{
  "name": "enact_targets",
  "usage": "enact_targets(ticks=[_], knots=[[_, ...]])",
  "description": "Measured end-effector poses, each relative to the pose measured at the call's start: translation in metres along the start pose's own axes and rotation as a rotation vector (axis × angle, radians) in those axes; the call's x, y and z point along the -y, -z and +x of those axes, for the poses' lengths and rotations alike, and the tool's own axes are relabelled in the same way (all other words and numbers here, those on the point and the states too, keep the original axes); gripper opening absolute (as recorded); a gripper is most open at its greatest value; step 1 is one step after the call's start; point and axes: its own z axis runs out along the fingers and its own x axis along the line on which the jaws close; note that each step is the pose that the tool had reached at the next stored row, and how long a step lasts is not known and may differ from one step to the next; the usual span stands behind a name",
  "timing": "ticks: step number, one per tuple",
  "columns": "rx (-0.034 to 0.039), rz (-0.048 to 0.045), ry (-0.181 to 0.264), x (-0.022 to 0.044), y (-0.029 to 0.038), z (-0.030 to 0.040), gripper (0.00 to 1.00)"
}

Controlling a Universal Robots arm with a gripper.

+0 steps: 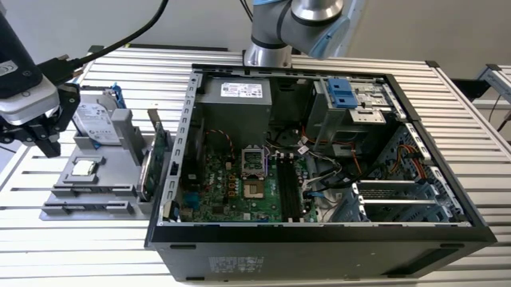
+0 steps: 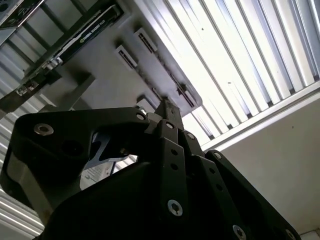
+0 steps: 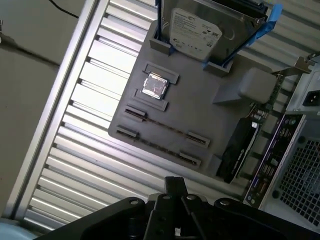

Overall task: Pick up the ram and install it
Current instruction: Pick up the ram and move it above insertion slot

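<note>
The pincer [image 1: 49, 149] is seen at the exterior view's left edge, near the grey tray [image 1: 60, 206] on the slatted surface [image 1: 80, 251]; its fingertips are drawn together and nothing is held; in the first wrist view the ram [image 3: 165, 127] is seen on edge in a tray slot, apart from the pincer.

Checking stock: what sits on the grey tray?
On the tray: a hard drive, a chip, an upright card and what looks like the ram, a thin dark stick between clips. The drive hides whatever lies beneath it.
</note>
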Motion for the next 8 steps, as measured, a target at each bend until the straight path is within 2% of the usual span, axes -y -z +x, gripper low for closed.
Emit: enact_targets(ticks=[8], knots=[[-0.0023, 0.0046, 0.053, 0.0, 0.0, 0.0, 0.0]])
